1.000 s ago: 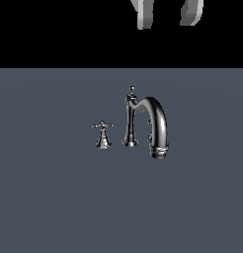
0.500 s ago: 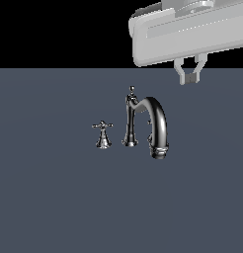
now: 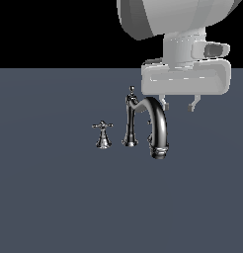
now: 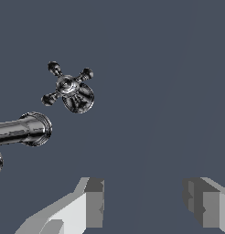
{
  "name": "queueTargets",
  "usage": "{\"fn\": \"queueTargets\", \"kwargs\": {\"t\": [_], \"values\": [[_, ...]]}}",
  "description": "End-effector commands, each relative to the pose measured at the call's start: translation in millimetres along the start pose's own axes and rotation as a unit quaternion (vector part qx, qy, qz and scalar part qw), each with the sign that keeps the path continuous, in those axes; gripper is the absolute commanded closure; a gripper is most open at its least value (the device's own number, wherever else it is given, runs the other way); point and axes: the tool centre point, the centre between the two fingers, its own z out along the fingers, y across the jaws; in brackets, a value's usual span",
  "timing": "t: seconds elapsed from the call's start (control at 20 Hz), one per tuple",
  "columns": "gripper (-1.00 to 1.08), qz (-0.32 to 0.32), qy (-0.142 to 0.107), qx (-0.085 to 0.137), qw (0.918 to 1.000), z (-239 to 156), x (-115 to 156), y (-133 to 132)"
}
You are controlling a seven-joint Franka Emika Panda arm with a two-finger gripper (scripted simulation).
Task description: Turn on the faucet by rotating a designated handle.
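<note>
- The faucet [image 3: 152,126] is seen standing on the flat grey-blue surface [image 3: 49,197], near the middle of the exterior view; its chrome is shiny and reflective.
- A slender column [image 3: 129,121] topped by a small finial is shown upright, and a thick arched spout [image 3: 160,129] is curved from it toward the exterior view's right, ending in a ringed mouth pointed downward.
- A separate cross-shaped handle [image 3: 102,134] on a small flared base is placed beside the column, on the exterior view's left, apart from it.
- In the wrist view the handle [image 4: 70,87] is seen from above with its four knobbed spokes, and the flared base of the column [image 4: 34,130] lies near it.
- The gripper [image 3: 179,105] is held above the surface, behind and to the exterior view's right of the spout; only its two fingertips are seen below the pale wrist housing [image 3: 185,79].
- In the wrist view the gripper [image 4: 144,203] is shown with its jaws spread wide and nothing between them; neither finger [image 4: 93,203] is in contact with the faucet or the handle.
- The upper background of the exterior view is rendered black.
</note>
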Motion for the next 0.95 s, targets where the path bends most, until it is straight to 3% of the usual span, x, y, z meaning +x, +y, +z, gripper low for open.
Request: {"fn": "queueTargets", "kwargs": {"t": [0.0, 0.05, 0.1, 0.15, 0.2, 0.25, 0.3, 0.35, 0.4, 0.45, 0.5, 0.55, 0.6, 0.65, 0.7, 0.75, 0.8, 0.85, 0.9], "values": [[-0.61, 0.054, 0.000, -0.001, 0.9986, 35, 27, 2], [-0.61, 0.083, 0.007, 0.004, 0.9965, 27, 25, 34], [-0.15, 0.108, 0.018, 0.013, 0.9939, 38, 42, 56], [-0.65, 0.060, 0.005, 0.021, 0.9980, 53, 18, -23], [-0.65, 0.050, 0.002, 0.023, 0.9985, 55, 18, -34], [-0.22, 0.075, 0.008, 0.038, 0.9964, 61, 32, -33], [-0.04, 0.035, 0.008, 0.018, 0.9992, 89, 33, 13], [-0.34, 0.013, 0.024, 0.017, 0.9995, 88, 31, -63], [-0.48, 0.047, 0.047, 0.033, 0.9972, 86, 61, -55], [0.54, 0.006, 0.065, 0.010, 0.9978, 95, 84, -14], [0.54, -0.029, 0.081, -0.010, 0.9963, 91, 90, -15], [0.53, 0.021, 0.080, -0.003, 0.9966, 97, 110, -55], [0.53, 0.070, 0.079, 0.005, 0.9944, 99, 101, 5], [-0.46, 0.052, 0.095, -0.020, 0.9940, 100, 112, 77], [-0.79, 0.100, 0.107, -0.018, 0.9891, 100, 120, 90], [-0.79, 0.101, 0.107, -0.018, 0.9890, 99, 119, 92], [-0.89, 0.149, 0.110, -0.004, 0.9827, 103, 136, 52], [-0.89, 0.191, 0.113, 0.008, 0.9751, 100, 126, 107], [0.71, 0.189, 0.118, 0.016, 0.9747, 101, 129, 93]]}}
